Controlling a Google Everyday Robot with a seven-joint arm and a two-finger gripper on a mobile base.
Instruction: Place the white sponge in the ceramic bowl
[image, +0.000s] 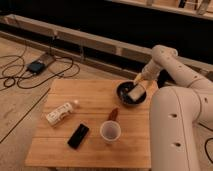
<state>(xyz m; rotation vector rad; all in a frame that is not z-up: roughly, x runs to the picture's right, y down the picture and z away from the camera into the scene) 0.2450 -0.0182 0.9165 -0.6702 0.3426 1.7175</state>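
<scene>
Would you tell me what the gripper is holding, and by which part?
The gripper is over the ceramic bowl with the white sponge at its tip; the hold itself cannot be told.

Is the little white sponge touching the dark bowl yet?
Cannot tell. In the camera view the white sponge sits at the gripper over the ceramic bowl, overlapping its rim, but no contact or gap shows plainly.

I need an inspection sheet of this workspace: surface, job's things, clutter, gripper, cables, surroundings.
Surface: light wooden table.
Job's things: small off-white sponge over the dark glossy ceramic bowl, at the gripper.
Clutter: white labelled bottle lying down; flat black device; pale round cup; small brown item.
Gripper: gripper above the bowl's right side.
Cables: black cables on the floor, left.
Surroundings: dark wall with pale rails.
</scene>
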